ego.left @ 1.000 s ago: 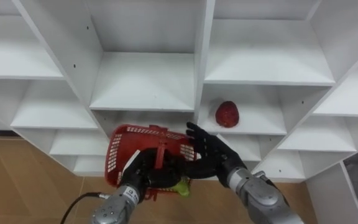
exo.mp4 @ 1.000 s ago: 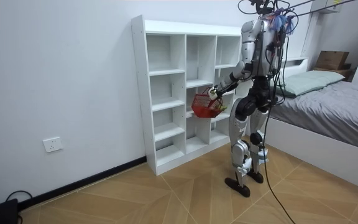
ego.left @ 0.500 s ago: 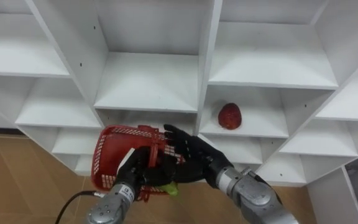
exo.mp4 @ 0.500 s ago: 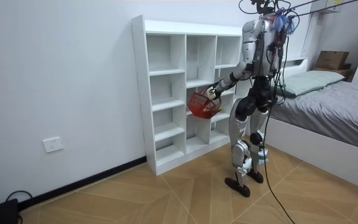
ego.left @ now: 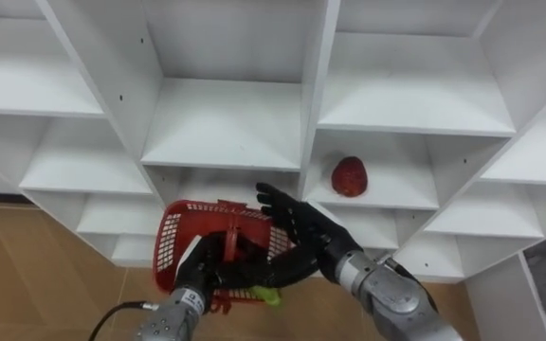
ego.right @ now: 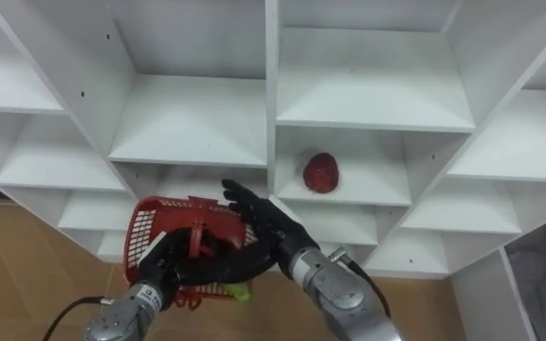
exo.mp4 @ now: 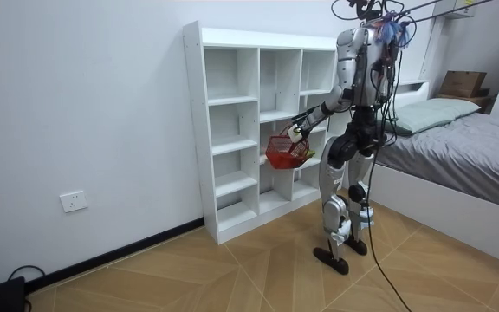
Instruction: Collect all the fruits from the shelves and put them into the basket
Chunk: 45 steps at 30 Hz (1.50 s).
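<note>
- Left eye view showed a red fruit lying on a shelf of the closet.
- Green fruit showed at the red basket's lower edge, before the closet.
- Left hand was curled round the handle; right hand was spread flat-fingered above the basket.

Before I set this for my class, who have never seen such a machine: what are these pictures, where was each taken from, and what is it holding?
This is a two-legged robot standing at a white shelf unit. Two pictures come from cameras in its head, looking down at its hands; the third from a camera across the room. Its left hand is curled round the handle of a red basket, with something green at its lower edge. Its right hand is open over the basket. A red fruit lies on a shelf beyond.
</note>
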Motion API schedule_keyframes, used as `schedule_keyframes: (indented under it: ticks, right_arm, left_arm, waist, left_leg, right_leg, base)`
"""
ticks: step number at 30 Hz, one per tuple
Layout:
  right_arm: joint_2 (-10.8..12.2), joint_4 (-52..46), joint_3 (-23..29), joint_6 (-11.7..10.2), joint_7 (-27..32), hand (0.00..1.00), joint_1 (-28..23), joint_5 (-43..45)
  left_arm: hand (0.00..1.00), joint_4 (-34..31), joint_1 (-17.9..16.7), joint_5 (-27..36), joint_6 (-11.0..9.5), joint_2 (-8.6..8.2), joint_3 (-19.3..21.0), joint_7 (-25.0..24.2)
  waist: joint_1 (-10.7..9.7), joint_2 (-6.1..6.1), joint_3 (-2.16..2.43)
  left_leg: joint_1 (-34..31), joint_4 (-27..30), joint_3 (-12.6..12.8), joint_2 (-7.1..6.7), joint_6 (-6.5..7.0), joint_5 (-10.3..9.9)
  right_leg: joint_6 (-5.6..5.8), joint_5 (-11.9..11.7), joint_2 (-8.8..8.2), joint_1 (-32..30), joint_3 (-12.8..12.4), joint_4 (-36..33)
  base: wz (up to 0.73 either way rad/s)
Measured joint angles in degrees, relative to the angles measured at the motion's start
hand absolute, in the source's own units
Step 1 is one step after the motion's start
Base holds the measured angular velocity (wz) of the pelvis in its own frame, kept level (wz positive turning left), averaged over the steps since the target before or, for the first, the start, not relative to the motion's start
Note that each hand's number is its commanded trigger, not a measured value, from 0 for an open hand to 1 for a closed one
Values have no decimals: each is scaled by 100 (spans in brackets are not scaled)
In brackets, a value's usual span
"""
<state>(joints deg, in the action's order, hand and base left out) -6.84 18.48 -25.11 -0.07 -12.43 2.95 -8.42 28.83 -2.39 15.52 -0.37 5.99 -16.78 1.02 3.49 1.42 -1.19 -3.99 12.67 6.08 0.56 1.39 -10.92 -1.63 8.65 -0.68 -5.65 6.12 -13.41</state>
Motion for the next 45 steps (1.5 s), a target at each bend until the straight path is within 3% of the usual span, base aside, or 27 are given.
schedule_keyframes:
  ticks: [13, 19, 24, 33, 35, 39, 45]
  right_arm:
    - [-29, -772, 449, -21, 585, 0, -477, 48]
    - [-28, -842, 674, -30, 779, 0, -748, 285]
    - [-21, -1135, 943, -92, 1068, 0, -915, 554]
    - [-32, -1247, 1306, -129, 1557, 0, -1121, 667]
    - [-31, -1247, 1350, -129, 1651, 0, -1120, 666]
    - [-23, -1247, 1389, -134, 1808, 0, -1139, 667]
    - [-39, -1245, 1525, -196, 2137, 0, -1147, 667]
  left_arm:
    - [100, 157, -9, -4, 0, 0, 133, 19]
    - [100, 157, -47, 10, 1, -88, 325, -14]
    - [100, 156, -65, 11, 0, -114, 614, 11]
    - [100, 154, -96, -1, 0, -98, 691, 4]
    - [100, 154, -159, -1, 1, -90, 718, 2]
    - [100, 69, -234, 7, 1, -100, 741, 15]
    - [100, -89, -236, 8, -8, -77, 779, 82]
  waist:
    - [-34, 33, 15]
    - [-62, 34, 20]
    - [-150, 40, 44]
    - [-207, 41, 65]
    - [-283, 28, 106]
    - [-325, 5, 136]
    - [-335, 12, 126]
  left_leg:
    - [176, -102, 3, 1, -2, -1]
    - [337, -152, 3, -3, -3, -2]
    - [438, -177, 53, -1, -3, -2]
    - [637, -238, 113, 3, -3, -2]
    - [677, -255, 112, 4, -4, -3]
    - [787, -311, 147, 6, -4, -3]
    - [854, -348, 183, 17, -4, -3]
  right_leg:
    - [1, 0, 2, 181, -35, 119]
    - [2, 1, 14, 344, -40, 169]
    - [13, -9, 69, 399, -139, 172]
    - [14, -9, 75, 553, -153, 191]
    - [21, -15, 77, 629, -145, 259]
    - [24, -22, 86, 690, -174, 276]
    - [25, -23, 93, 730, -288, 278]
  base:
    - [0]
    - [0]
    - [-6]
    - [-3]
    - [2]
    - [-5]
    - [-6]
